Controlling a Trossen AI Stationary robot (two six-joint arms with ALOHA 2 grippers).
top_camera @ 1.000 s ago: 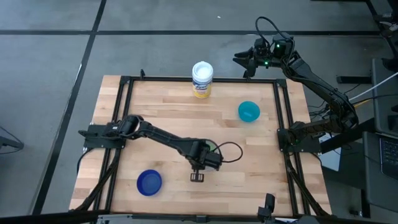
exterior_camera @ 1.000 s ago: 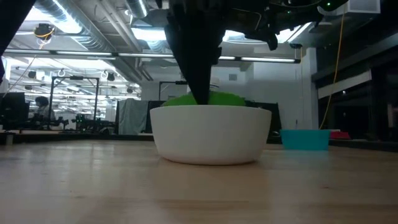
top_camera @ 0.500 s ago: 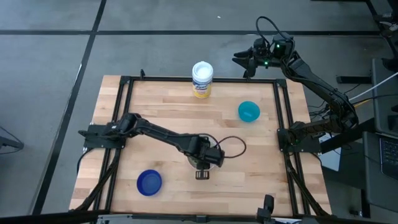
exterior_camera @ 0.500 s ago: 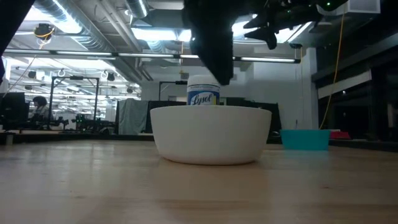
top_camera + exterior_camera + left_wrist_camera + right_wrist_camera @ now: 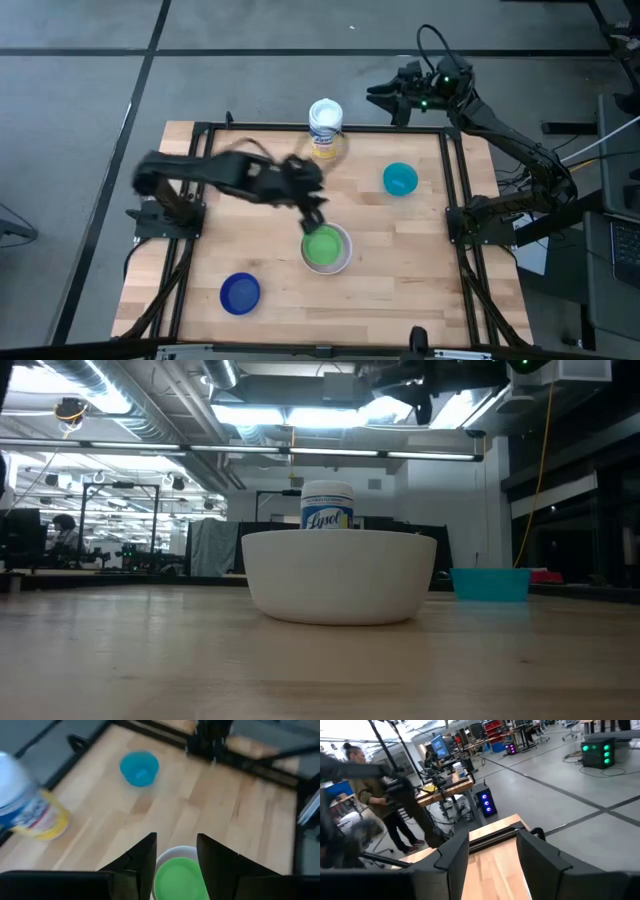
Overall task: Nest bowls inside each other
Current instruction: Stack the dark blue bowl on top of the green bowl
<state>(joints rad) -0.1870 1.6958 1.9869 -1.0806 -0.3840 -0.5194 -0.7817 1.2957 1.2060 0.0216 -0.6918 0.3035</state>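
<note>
A green bowl (image 5: 324, 246) sits nested inside the larger white bowl (image 5: 347, 259), which stands on the table near the middle. A dark blue bowl (image 5: 240, 293) rests on its base at the near left. Toward the far right a teal bowl (image 5: 400, 179) stands alone. My left gripper (image 5: 318, 212) hovers open, above and just on the far side of the nested pair; its wrist view looks down between the fingers at the green bowl (image 5: 180, 880). Beyond the table's far edge my right gripper (image 5: 378, 93) is raised and open, with nothing between its fingers (image 5: 451, 855).
A white canister with a yellow label (image 5: 325, 127) stands at the table's far edge, close to the left arm. A black frame (image 5: 450, 170) borders the wooden table. Bare wood lies between the bowls. A person (image 5: 367, 795) stands in the room beyond.
My left gripper was low at the white bowl with the green bowl held above its rim. It has let go, and the green bowl has sunk into the white bowl. The gripper has then risen fast and drawn back toward the far edge, tipping up.
</note>
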